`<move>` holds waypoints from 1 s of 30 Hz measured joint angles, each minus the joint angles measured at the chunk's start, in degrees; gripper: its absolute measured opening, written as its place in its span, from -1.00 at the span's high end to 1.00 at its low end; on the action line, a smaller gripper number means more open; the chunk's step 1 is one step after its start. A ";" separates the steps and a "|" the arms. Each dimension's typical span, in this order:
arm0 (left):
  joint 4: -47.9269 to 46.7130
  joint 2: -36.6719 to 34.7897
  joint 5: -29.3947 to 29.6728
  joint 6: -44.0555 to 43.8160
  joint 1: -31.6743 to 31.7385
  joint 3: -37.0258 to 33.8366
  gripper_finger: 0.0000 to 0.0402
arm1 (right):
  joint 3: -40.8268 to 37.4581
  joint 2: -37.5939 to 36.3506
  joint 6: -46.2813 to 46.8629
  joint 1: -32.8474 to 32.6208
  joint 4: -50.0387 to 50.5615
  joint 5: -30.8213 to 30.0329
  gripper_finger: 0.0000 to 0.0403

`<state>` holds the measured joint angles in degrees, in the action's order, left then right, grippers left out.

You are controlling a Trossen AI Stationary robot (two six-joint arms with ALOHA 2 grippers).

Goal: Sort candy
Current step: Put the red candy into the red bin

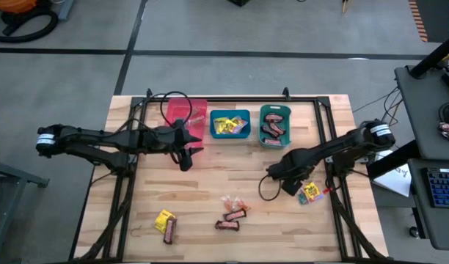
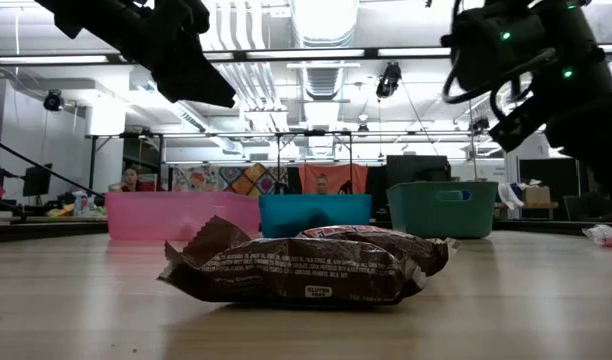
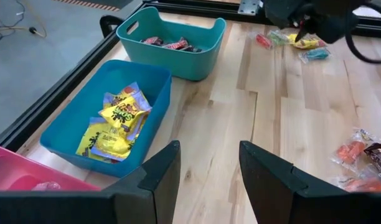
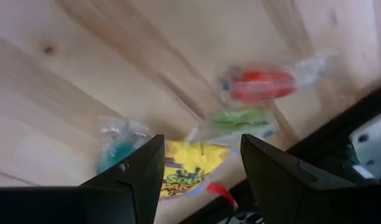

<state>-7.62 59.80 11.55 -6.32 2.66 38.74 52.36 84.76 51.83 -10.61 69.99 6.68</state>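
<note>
My left gripper [image 1: 188, 152] [image 3: 209, 177] is open and hangs above the table just near of the pink bin [image 1: 186, 114]. Yellow packets [image 3: 116, 121] lie in the blue bin [image 1: 230, 125], dark bars [image 3: 172, 43] in the teal bin [image 1: 274, 125]. My right gripper [image 1: 292, 182] [image 4: 200, 168] is open over a small cluster by the right rail: a yellow packet [image 4: 190, 169] [image 1: 310, 192] shows between the fingers, with teal [image 4: 116, 150], green [image 4: 237, 121] and red [image 4: 262, 84] clear-wrapped pieces around it. It touches none of them. More candy lies near the front: a yellow packet and bar [image 1: 166, 221], and bars and wrapped pieces [image 1: 232, 213].
A black metal frame [image 1: 323, 117] runs around the wooden table, close beside the right-hand candy cluster. The three bins stand in a row at the far edge. Bare wood lies between the bins and the front candy. A brown bar [image 2: 306, 265] fills the low view's foreground. People sit in the room behind.
</note>
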 joint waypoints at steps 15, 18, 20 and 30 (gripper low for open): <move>1.40 0.02 0.03 -0.01 0.00 -0.02 0.26 | -18.66 -14.20 20.43 4.39 -12.77 -10.69 -0.01; 1.61 0.02 0.04 0.00 0.00 -0.02 0.26 | -21.29 -14.90 20.93 4.39 -17.38 -11.17 -0.01; 1.62 0.02 0.04 -0.01 0.00 -0.02 0.26 | -22.43 -15.04 20.90 4.37 -20.00 -11.26 -0.01; 2.17 0.30 0.06 -0.42 0.00 -0.02 0.26 | -21.44 -14.89 19.35 4.39 -22.76 -14.31 0.43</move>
<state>-5.45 60.10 11.61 -6.74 2.66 38.72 30.92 69.87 71.19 -6.22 47.23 -7.63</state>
